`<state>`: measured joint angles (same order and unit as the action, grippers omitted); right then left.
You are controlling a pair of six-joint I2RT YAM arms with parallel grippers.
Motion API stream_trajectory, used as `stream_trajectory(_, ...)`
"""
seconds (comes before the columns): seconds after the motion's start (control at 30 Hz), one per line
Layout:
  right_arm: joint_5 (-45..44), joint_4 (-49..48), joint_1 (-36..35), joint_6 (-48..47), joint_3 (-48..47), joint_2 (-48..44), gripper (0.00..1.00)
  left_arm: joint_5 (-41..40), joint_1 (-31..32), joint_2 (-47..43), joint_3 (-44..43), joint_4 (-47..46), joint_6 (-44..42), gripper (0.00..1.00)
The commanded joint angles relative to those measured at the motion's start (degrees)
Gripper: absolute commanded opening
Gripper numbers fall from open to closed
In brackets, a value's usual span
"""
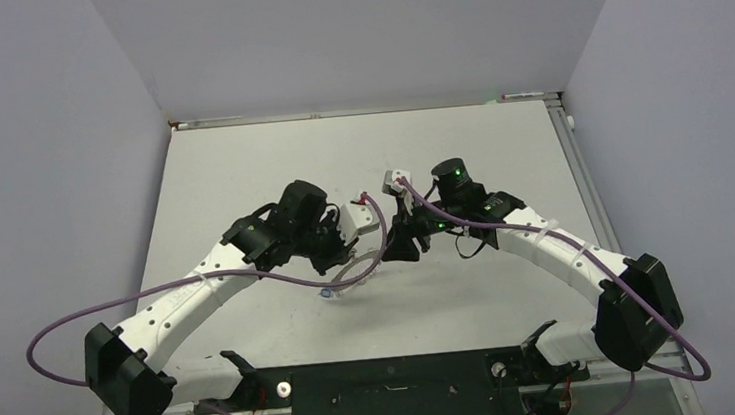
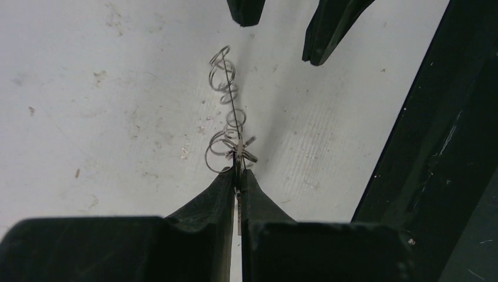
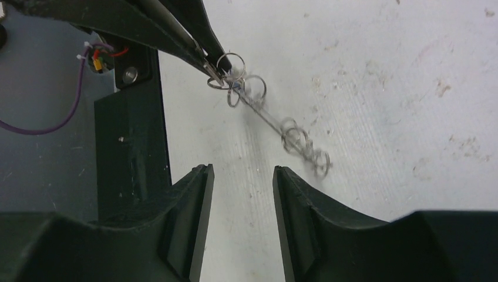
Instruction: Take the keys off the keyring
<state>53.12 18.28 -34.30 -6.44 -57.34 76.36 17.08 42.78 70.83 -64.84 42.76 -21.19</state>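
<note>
- Top view: the left tool (image 1: 346,255) is clamping the keyring (image 1: 369,271) by its rim, holding it well above the tabletop (image 1: 241,178). The right tool (image 1: 399,248) is hovering just beside the ring, gripping nothing. A blue-headed key (image 1: 326,293) seems to be dangling at the ring's near edge.
- Left wrist view: the ring is showing edge-on, with wire loops (image 2: 218,154) strung along it. The right tool's jaws are standing apart beyond its far end.
- Right wrist view: its spread fingers (image 3: 194,217) are facing the ring without touching it. The keys are too small to tell from the loops.
- Judgement: the ring is being braced so a key can be drawn off. The right tool needs lining up on one key and closing finely, clear of neighbouring loops.
</note>
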Motion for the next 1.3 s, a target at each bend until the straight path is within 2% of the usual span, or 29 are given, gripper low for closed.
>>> stream_trajectory(0.0, 1.6, -6.8, 0.8, -1.4, 4.5, -3.2, 0.43, 2.6, -0.3, 1.4, 2.5, -7.3, 2.4, 0.0)
stream_trajectory(0.3, 1.9, -12.6, 0.7, -1.3, 5.9, -1.3, 0.35, 4.5, -3.4, 3.6, 1.1, -5.9, 1.7, 0.0)
stream_trajectory(0.67, 1.5, -17.7, -2.4, -2.7, 3.6, 2.4, 0.32, 7.1, -5.0, 4.5, -0.3, -4.1, 1.6, 0.0)
stream_trajectory(1.03, -2.4, -17.0, -7.4, -17.0, 1.9, 5.5, 0.32, 12.5, -6.3, 2.8, -0.1, -2.9, -1.9, 0.0)
stream_trajectory(1.27, -0.7, -17.8, -8.2, -19.0, 2.7, 6.0, 0.33, 15.5, -7.9, 0.0, 1.8, -5.0, -2.5, 0.0)
